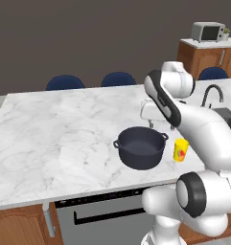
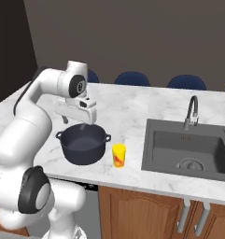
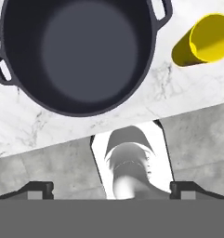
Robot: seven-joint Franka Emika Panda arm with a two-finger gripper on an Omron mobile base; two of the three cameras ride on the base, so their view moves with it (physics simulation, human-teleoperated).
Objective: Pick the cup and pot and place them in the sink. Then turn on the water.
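The dark navy pot [image 1: 140, 147] [image 2: 83, 142] [image 3: 81, 51] stands upright on the marble counter [image 1: 64, 129] near its front edge, with no lid. The small yellow cup [image 1: 180, 150] [image 2: 118, 155] [image 3: 204, 39] stands just to its right, apart from it. My gripper [image 1: 151, 122] [image 2: 78, 120] [image 3: 111, 188] hovers a little above the pot's far rim and points down. It is open and holds nothing. The dark grey sink [image 2: 170, 140] [image 1: 227, 115] lies further right, with its curved faucet [image 2: 192, 112] [image 1: 213, 93] behind it. The water is out of view.
Several blue chairs [image 1: 65, 82] [image 2: 132, 78] stand along the counter's far side. A microwave [image 1: 208, 31] sits on a far cabinet at the back right. A dark appliance front [image 1: 102, 213] lies below the counter's near edge, beside wooden cabinet doors [image 2: 142, 210].
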